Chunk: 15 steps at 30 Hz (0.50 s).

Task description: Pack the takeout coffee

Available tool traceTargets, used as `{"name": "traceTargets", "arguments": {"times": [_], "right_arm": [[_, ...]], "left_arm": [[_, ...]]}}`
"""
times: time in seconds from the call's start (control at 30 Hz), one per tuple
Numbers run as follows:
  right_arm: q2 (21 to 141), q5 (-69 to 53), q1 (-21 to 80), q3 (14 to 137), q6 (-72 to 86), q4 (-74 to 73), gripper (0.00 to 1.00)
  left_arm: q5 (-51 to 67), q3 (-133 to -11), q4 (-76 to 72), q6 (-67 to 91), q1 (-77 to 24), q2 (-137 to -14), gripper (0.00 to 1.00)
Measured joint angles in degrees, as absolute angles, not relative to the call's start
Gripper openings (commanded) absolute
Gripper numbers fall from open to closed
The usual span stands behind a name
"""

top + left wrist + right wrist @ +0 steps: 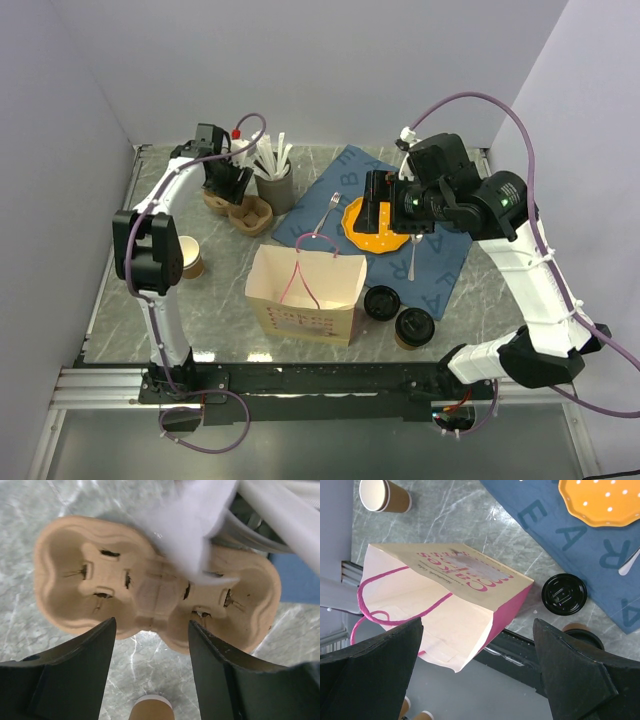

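1. By my reading, packing has not begun. The takeout coffee [413, 327] stands lidded on the worktop [210, 320] near the front edge. It sits to the right of the paper bag [305, 295], just beside a loose black lid [381, 302], outside the bag and well apart from both claws.
2. Your left claw [151, 625] is at the back left, over the pulp cup carrier [100, 580]. This looks like the approach to picking that carrier up.
3. The left claw's jaws are partly open with nothing between them. In the wrist view the fingers frame the carrier's narrow waist at its near rim. Whether they touch it, you cannot tell from here.
4. The next move, as I judge it, is to lower the claw and close it squarely across the waist. The pulp looks thin, so an off-centre grip may bend or tip it.
5. Your right claw [477, 625] is wide open and empty. It is held high above the worktop, looking down on the bag and touching nothing.
6. Do not mistake the lidless cup [190, 257] at the left for the target.
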<state>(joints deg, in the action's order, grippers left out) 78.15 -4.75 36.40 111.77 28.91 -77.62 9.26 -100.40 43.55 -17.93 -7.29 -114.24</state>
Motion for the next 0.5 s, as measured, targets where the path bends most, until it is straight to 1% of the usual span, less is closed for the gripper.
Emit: {"name": "traceTargets", "arguments": {"times": [0.5], "right_arm": [[77.4,-5.0,36.5,111.5,30.7,-77.6,0.98]], "left_arm": [[7.6,-101.3,43.4,-19.7,-10.0,-118.8,0.65]]}}
